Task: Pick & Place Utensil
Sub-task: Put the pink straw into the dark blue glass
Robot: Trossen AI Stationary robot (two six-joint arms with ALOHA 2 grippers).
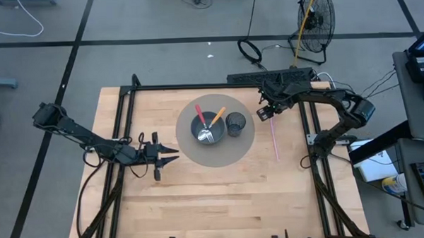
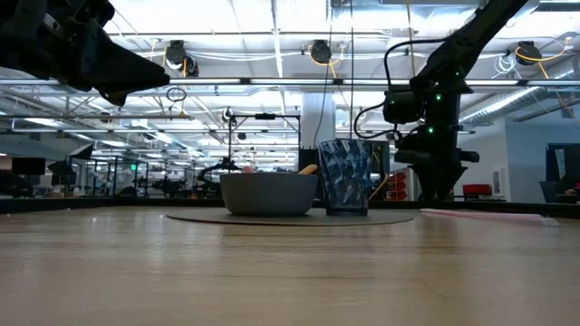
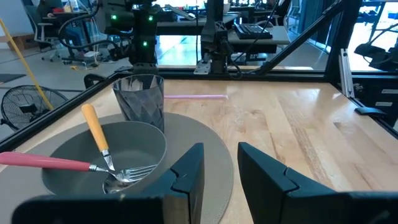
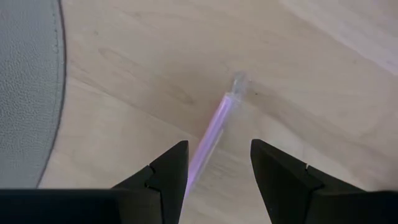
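Observation:
A thin pink utensil (image 1: pixel 274 139) lies flat on the wooden table, right of a round grey mat (image 1: pixel 220 155). On the mat stand a grey bowl (image 1: pixel 195 128) and a dark faceted cup (image 1: pixel 235 123). An orange-handled spoon (image 3: pixel 94 127) and a red-handled utensil (image 3: pixel 43 161) rest with their heads in the bowl. My right gripper (image 4: pixel 219 149) is open above the pink utensil's (image 4: pixel 211 134) far end, one finger on either side, apart from it. My left gripper (image 3: pixel 220 152) is open and empty at the mat's left edge, pointing at the bowl.
Black frame rails (image 1: pixel 127 115) run along the table's left, right and far sides. A fan (image 1: pixel 314 16) and cables lie on the floor beyond the far edge. Bare wood (image 1: pixel 222 203) stretches from the mat toward the near edge.

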